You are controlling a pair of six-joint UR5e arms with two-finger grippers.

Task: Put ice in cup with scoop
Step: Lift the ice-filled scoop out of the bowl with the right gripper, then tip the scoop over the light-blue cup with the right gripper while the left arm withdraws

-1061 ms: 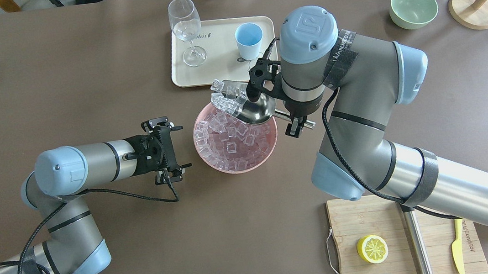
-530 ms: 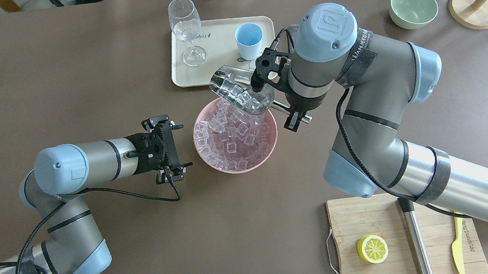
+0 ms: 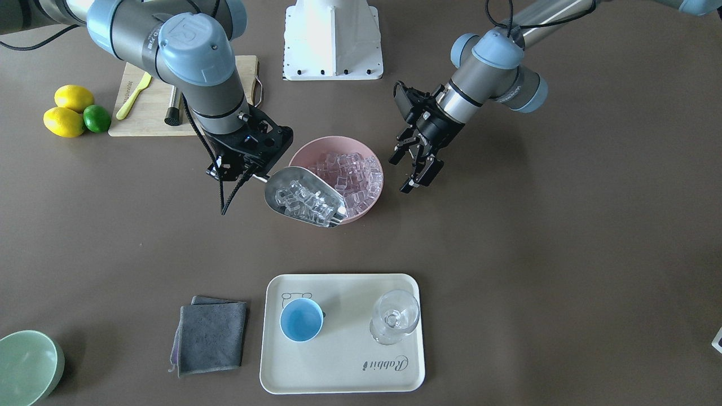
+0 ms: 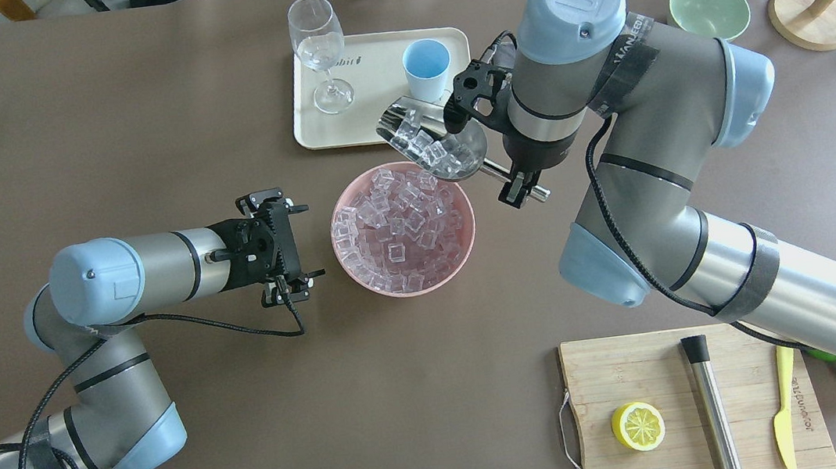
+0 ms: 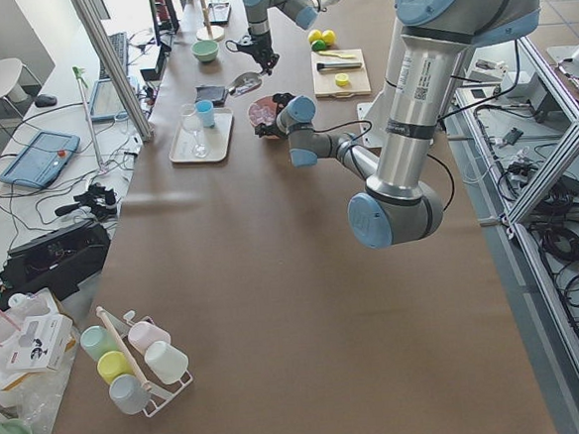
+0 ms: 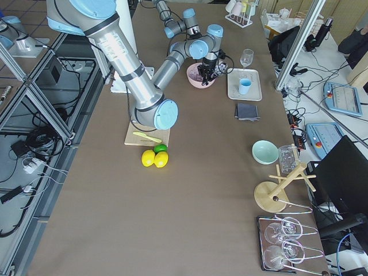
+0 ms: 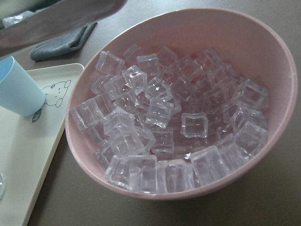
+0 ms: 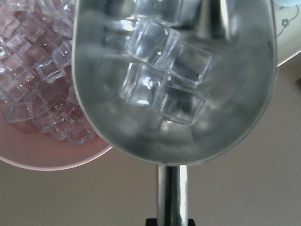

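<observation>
Peering down through the right wrist camera, I can see right into the scoop point(image 8: 235, 108). A cluster of ice point(image 8: 164, 75) sits in its steel trough, which the overhead view only hints at. The front-facing view adds a folded grey cloth point(image 3: 210, 335) beyond the pink bowl point(image 3: 316, 148), just beside the tray point(image 3: 344, 338). In the overhead view the right arm hides that cloth. The left wrist view shows the pink bowl heaped with more ice. The cup point(image 4: 427, 68) stands upright on the tray past the bowl, plain blue inside, with a wine glass point(image 4: 318, 49) near it.

The scoop hangs in the air over the bowl's rim on the tray side, trough upward. Its long axis runs diagonally, with the open mouth toward the tray and the handle back toward the robot's right. The right gripper point(image 4: 517, 190) has its jaws clamped on that handle. The left gripper point(image 4: 308, 241) hovers just beside the bowl on the robot's left, jaws spread wide, holding nothing.
</observation>
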